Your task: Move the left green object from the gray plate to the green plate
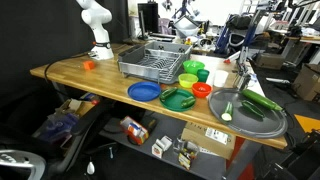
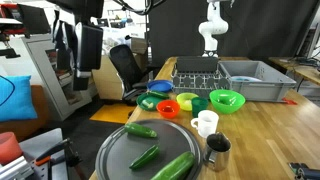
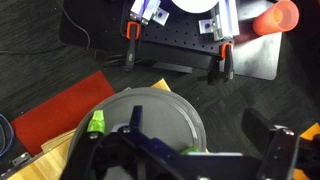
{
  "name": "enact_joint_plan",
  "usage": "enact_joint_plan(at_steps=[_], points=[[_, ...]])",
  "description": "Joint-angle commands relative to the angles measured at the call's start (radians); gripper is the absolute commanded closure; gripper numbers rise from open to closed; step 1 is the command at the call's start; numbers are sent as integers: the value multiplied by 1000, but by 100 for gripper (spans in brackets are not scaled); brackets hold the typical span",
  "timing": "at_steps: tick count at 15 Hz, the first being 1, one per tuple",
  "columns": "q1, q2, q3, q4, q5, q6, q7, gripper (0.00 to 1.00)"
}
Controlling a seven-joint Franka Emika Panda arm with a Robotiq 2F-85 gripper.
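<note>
The gray plate (image 1: pixel 268 122) sits at the table's end and also shows in an exterior view (image 2: pixel 118 152). On it lie the stubby left green object with a pale cut end (image 1: pixel 230 107), which I take to be the upper left piece (image 2: pixel 141 130), and a longer dark cucumber (image 1: pixel 262 101). The dark green plate (image 1: pixel 177 99) lies between the blue plate and the red bowl, and shows again (image 2: pixel 189 101). The white arm (image 1: pixel 95 25) stands raised at the far end, away from the plates. In the wrist view my gripper (image 3: pixel 198 130) is open and empty.
A dish rack (image 1: pixel 153 58), blue plate (image 1: pixel 144 92), red bowl (image 1: pixel 201 90), light-green bowls (image 1: pixel 190 72), a white mug (image 2: pixel 205 123) and a metal cup (image 2: pixel 217 150) crowd the table. The wrist view shows the clamped black base plate (image 3: pixel 180 55), an orange object (image 3: pixel 275 18) and an unidentified gray disc (image 3: pixel 165 110).
</note>
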State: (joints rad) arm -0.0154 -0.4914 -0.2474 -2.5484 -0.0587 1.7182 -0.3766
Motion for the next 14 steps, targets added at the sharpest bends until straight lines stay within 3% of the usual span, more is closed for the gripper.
enact_joint_plan(at_steps=[1,9,14], points=[[-22,3,21,1,8,-2,-8,0],[-18,11,22,5,23,0,0,0],[-16,103,99,9,126,145,253,0]])
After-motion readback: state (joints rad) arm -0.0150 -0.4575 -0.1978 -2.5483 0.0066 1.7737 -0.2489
